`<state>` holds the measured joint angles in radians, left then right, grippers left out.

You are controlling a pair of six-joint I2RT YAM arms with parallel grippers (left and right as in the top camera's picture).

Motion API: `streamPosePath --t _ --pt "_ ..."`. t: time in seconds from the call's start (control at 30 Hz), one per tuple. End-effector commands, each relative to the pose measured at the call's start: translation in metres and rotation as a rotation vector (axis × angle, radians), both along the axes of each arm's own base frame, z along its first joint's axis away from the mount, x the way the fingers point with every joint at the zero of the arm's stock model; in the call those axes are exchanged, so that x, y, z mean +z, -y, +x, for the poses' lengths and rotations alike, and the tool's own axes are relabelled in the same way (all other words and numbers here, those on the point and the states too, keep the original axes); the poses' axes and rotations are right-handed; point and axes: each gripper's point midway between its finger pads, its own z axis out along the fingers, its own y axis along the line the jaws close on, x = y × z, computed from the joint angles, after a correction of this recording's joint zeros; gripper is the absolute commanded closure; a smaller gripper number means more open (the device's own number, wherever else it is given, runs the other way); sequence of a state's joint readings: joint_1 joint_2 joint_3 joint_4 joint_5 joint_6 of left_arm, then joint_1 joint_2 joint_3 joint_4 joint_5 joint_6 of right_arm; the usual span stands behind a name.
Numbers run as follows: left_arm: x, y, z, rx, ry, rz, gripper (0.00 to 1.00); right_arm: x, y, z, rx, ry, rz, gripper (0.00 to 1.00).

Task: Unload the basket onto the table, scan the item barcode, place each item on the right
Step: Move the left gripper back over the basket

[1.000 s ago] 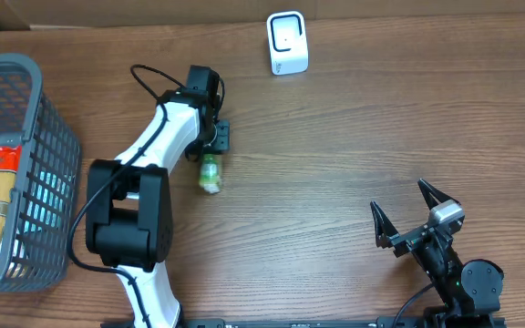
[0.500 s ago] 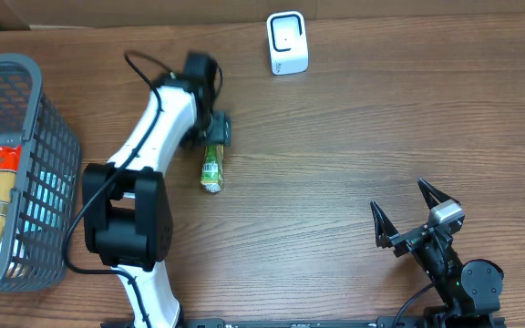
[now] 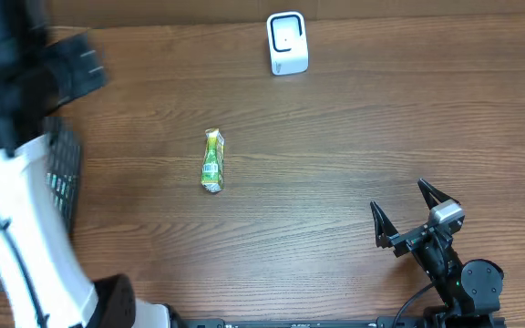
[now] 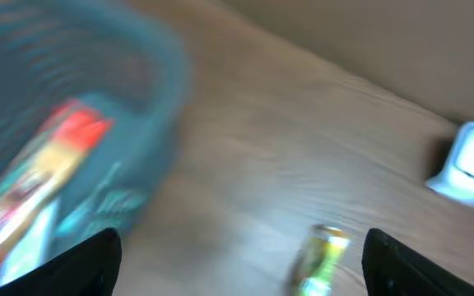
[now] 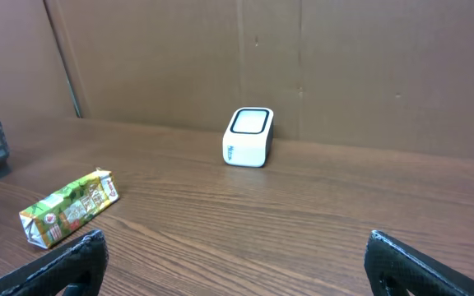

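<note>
White left arm [image 3: 16, 228] high above basket [image 3: 65, 178], left claw [image 4: 241, 255] spread empty, right claw [image 5: 235, 255] spread empty

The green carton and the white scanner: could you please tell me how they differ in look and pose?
The green carton lies flat on its side, while the white scanner stands upright. The carton is slim and printed green and yellow; the scanner is blocky and plain white. Both rest on the wooden table, apart.
</note>
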<state>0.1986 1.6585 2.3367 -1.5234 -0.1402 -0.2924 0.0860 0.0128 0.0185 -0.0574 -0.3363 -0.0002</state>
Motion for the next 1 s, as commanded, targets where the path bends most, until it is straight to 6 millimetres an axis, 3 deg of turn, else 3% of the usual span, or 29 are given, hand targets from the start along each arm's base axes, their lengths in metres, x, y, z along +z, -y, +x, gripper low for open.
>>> streamPosePath --t 0.0,0.17,0.33,0.6,0.8,0.97 --pt "-0.009 -0.057 -0.032 0.229 -0.042 -0.035 0.15 -0.003 -0.001 0.0 0.002 0.001 0.0 0.0" --pt "-0.024 -0.106 -0.06 0.429 -0.053 -0.12 0.15 -0.003 -0.001 0.0 0.002 0.001 0.0 0.0" --pt "-0.053 -0.134 -0.072 0.511 -0.097 -0.177 0.15 -0.003 -0.001 0.0 0.002 0.001 0.0 0.0" --pt "-0.117 -0.154 -0.074 0.563 -0.204 -0.228 0.15 -0.003 -0.001 0.0 0.002 0.001 0.0 0.0" --pt "-0.145 -0.174 -0.084 0.621 -0.222 -0.244 0.14 -0.003 -0.001 0.0 0.002 0.001 0.0 0.0" --pt "-0.166 -0.181 -0.081 0.559 -0.24 -0.232 0.14 -0.003 -0.001 0.0 0.002 0.001 0.0 0.0"
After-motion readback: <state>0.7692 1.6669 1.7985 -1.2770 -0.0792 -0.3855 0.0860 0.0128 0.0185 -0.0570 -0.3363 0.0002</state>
